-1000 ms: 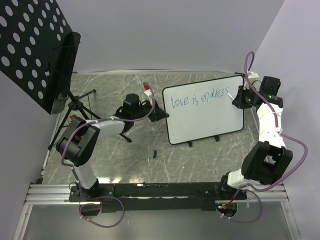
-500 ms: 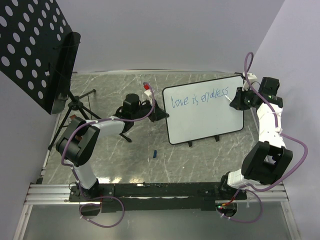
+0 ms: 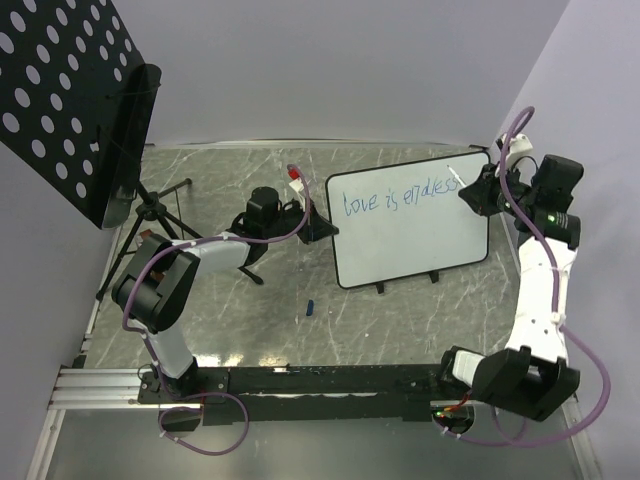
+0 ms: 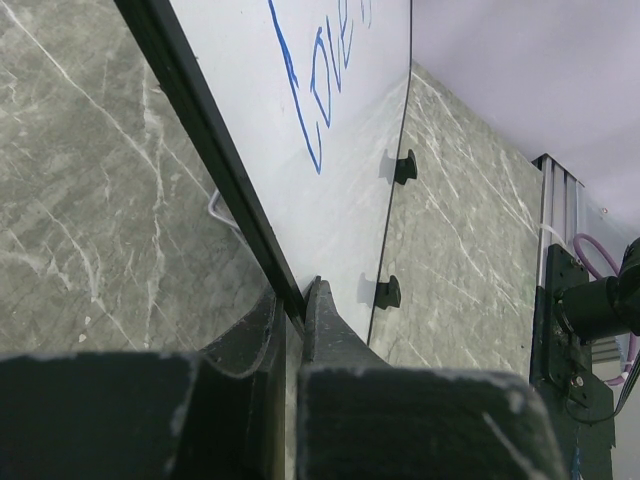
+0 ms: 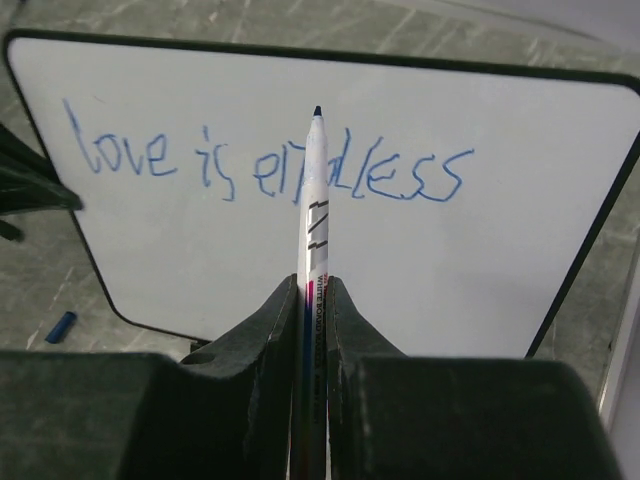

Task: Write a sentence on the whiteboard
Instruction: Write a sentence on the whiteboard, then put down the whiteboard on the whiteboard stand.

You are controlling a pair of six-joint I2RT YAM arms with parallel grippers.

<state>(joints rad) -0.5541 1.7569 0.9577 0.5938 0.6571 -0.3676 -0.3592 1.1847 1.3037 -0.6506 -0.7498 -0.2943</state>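
The grey marbled bench [image 3: 400, 330] carries everything. At its far left stands a black perforated panel [image 3: 60, 90] on a tripod, well apart from the work.

The whiteboard [image 3: 420, 240] sits right of centre between the two arms, resting on its small black feet [image 4: 388, 292]. It looks light and stiff, with a glossy face that gives no purchase, so the thin black rim is the sensible place to hold it. On such small feet it would likely skid or tip under writing pressure unless it is braced.

The left pincer [image 4: 295, 300] does that job: its jaws are together on the rim at the board's left edge, about halfway up.

The sentence [image 5: 270, 165] runs in one line of thin blue strokes across the upper part of the board, reading roughly "love is endless". The task looks about done.

The right pincer [image 5: 312, 295] is clamped on a white marker [image 5: 312, 220], gripped on the barrel well behind the tip, which points toward the line of writing. Whether the tip touches the board I cannot tell. The barrel looks smooth, light and rigid, so a firm grip there suits it.

A small blue cap [image 3: 310, 307] lies on the bench near the board's lower left corner.
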